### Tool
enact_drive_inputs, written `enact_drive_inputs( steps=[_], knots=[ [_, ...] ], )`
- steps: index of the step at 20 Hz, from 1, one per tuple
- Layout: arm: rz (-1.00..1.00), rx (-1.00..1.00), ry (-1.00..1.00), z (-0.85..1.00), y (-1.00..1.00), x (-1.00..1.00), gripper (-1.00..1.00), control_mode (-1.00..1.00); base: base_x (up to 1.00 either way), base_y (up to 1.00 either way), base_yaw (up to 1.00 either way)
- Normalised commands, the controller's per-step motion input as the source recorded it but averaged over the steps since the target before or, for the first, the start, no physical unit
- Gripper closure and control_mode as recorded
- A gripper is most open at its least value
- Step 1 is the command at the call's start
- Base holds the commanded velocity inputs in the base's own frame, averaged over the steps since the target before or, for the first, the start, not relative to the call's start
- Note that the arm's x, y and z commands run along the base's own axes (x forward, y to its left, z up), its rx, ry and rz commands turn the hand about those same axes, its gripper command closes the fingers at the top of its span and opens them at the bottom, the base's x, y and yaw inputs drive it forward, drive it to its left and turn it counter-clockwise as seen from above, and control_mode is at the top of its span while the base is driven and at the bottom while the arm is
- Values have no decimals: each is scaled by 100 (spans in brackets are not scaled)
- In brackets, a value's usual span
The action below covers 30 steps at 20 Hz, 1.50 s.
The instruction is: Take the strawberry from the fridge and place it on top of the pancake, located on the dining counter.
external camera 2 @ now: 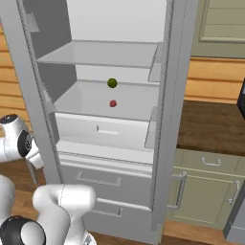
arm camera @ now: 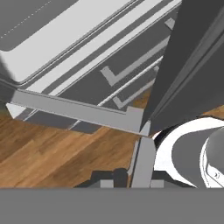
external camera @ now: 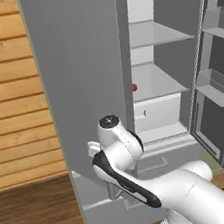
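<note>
The fridge (external camera: 79,63) stands with both doors open, its pale shelves (external camera 2: 107,103) showing. The strawberry (external camera 2: 113,103), tiny and red, lies on the middle shelf and peeks past the left door's edge (external camera: 134,87). Behind it sits an olive-green ball (external camera 2: 112,83). My gripper (arm camera: 141,177) is low by the left door's bottom corner, its dark fingertips closed on either side of a pale vertical bar, the door handle (arm camera: 142,157). The pancake and the dining counter are out of view.
The open left door (external camera: 84,113) stands between my arm and the shelves. The right door (external camera: 217,89) with its bins swings out at the right. Lower drawers (external camera 2: 103,179) sit below. A dark counter on olive cabinets (external camera 2: 210,124) flanks the fridge; wooden floor (arm camera: 52,148) lies underneath.
</note>
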Motion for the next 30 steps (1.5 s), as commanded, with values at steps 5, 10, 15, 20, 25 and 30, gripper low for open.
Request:
enact_drive_inputs(
  steps=[5,10,15,20,25,30],
  knots=[
    [-9,1,-12,36,18,-78,-100,-100,0,0,0],
    [0,22,-36,93,-35,-79,-100,-100,0,0,0],
    [0,32,-23,69,-59,-61,-100,-100,0,0,0],
    [0,50,-9,54,-93,-9,-100,-100,0,0,0],
    [3,38,-14,52,-54,12,-100,-100,0,0,0],
    [0,34,-21,2,-11,31,-100,-100,0,0,0]
  ],
)
